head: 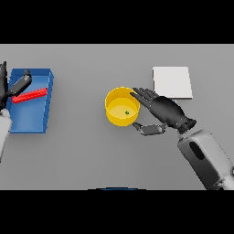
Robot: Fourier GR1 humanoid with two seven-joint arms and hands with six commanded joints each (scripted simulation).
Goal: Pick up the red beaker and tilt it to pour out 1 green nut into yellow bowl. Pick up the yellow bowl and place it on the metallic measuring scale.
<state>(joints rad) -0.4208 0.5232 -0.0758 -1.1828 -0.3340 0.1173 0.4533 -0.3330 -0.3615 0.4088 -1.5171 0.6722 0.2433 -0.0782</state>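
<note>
The round yellow bowl (122, 112) sits mid-desk on the grey desk (91, 155), one small green nut (127, 112) inside. Just right of the bowl, the right hand (165, 112) has spread fingers (142, 97) at its rim, thumb below. Right of the bowl lies the flat white metallic scale (172, 82). Far left of the bowl, the left hand (18, 86) is open beside the red beaker (30, 95) in a blue tray (31, 116).

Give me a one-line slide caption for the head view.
Right hand open beside the yellow bowl holding a green nut; left hand at the red beaker in the blue tray.
</note>
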